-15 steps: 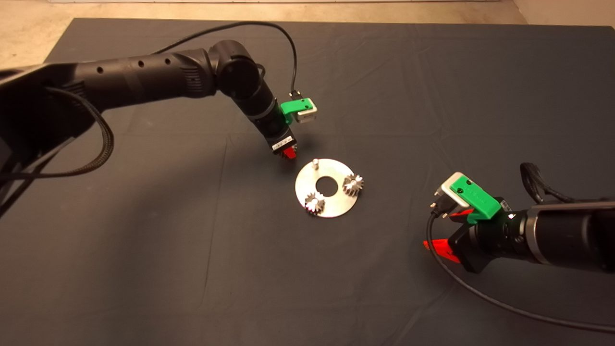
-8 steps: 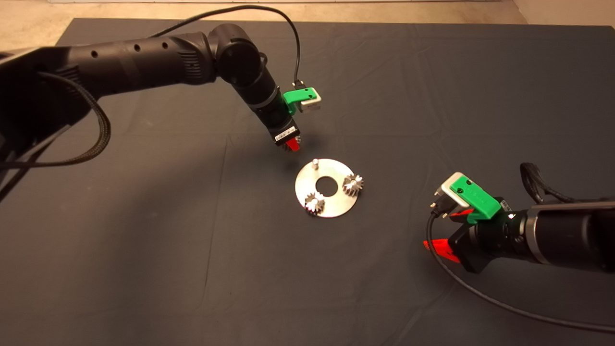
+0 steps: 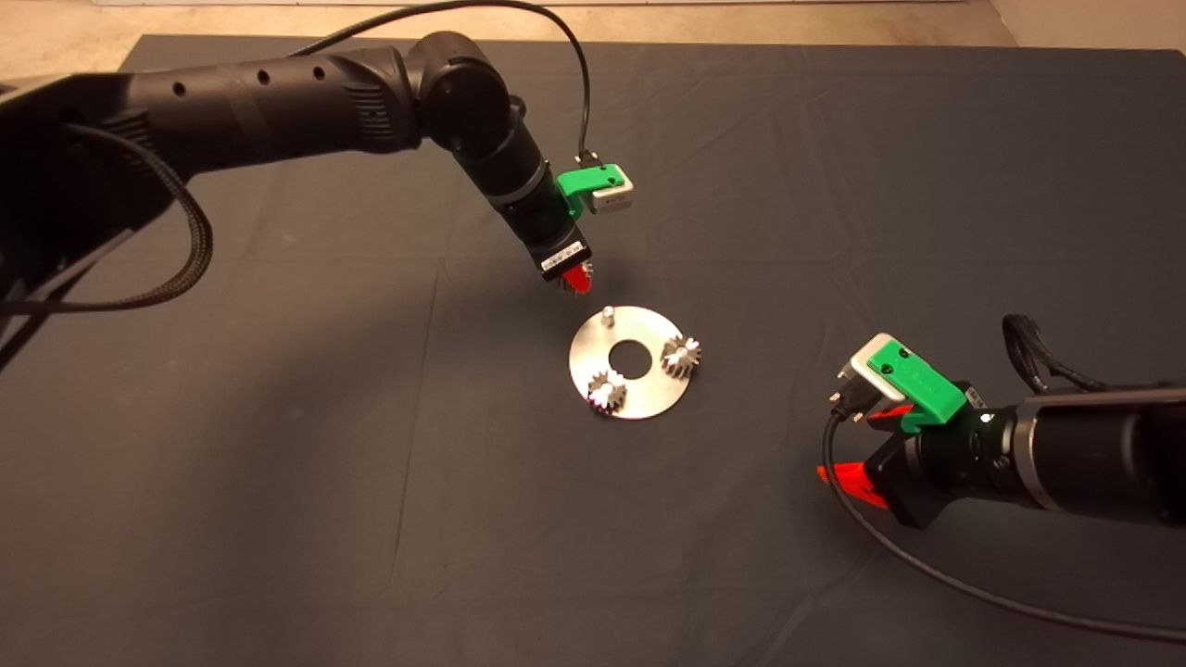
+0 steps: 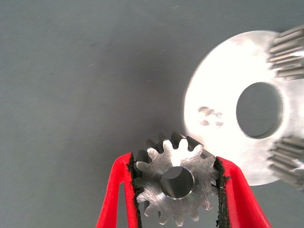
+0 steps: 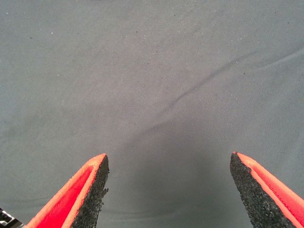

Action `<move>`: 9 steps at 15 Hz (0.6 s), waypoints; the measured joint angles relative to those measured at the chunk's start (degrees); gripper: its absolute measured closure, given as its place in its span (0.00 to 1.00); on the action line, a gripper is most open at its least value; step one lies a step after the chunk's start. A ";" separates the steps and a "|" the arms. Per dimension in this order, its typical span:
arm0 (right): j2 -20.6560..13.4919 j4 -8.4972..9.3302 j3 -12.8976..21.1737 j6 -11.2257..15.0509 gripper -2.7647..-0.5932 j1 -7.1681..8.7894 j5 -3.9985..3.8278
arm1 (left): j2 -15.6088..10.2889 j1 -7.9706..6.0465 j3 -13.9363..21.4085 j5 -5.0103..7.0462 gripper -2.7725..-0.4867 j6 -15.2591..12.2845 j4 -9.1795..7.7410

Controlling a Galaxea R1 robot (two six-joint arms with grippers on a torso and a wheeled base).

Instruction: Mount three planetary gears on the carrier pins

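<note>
The silver carrier disc (image 3: 639, 394) lies mid-mat. Two planetary gears sit on its pins, one at the near left (image 3: 607, 392) and one at the right (image 3: 681, 356). The far pin (image 3: 607, 313) stands bare. My left gripper (image 3: 576, 278) hovers just beyond the disc's far edge, shut on the third gear (image 4: 176, 186), which hangs above the mat beside the disc (image 4: 223, 90). The bare pin (image 4: 209, 117) shows in the left wrist view, a short way from the held gear. My right gripper (image 3: 848, 484) waits open at the right, its fingers (image 5: 88, 194) spread over bare mat.
The dark mat (image 3: 278, 463) covers the table, with tan floor (image 3: 56, 74) beyond its far left edge. The right arm's cable (image 3: 927, 579) trails across the mat at the near right.
My left gripper has moved right and a little farther back with the gear, rising slightly, and now sits nearer the bare pin. The right arm has not moved.
</note>
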 joint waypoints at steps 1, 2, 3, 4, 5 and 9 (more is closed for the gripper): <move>0.00 0.09 0.00 0.00 0.40 -0.02 0.00 | 0.00 0.00 0.95 0.00 0.95 -1.00 0.00; 0.00 0.15 0.00 0.00 0.40 -0.02 0.00 | 0.00 0.00 1.94 0.02 0.95 -2.04 -0.02; 0.00 0.18 0.00 0.00 0.40 -0.01 0.00 | 0.13 0.00 2.76 0.07 0.95 -2.78 -0.02; 0.01 0.20 0.00 0.00 0.40 0.00 0.00 | 0.42 0.00 3.12 0.07 0.95 -3.24 -0.06; 0.00 0.20 0.00 0.00 0.40 -0.01 0.00 | 0.81 0.00 3.20 0.05 0.95 -3.40 -0.06; 0.01 0.37 0.00 0.00 0.40 0.00 0.00 | 2.04 -0.02 3.50 0.05 0.95 -4.89 -0.06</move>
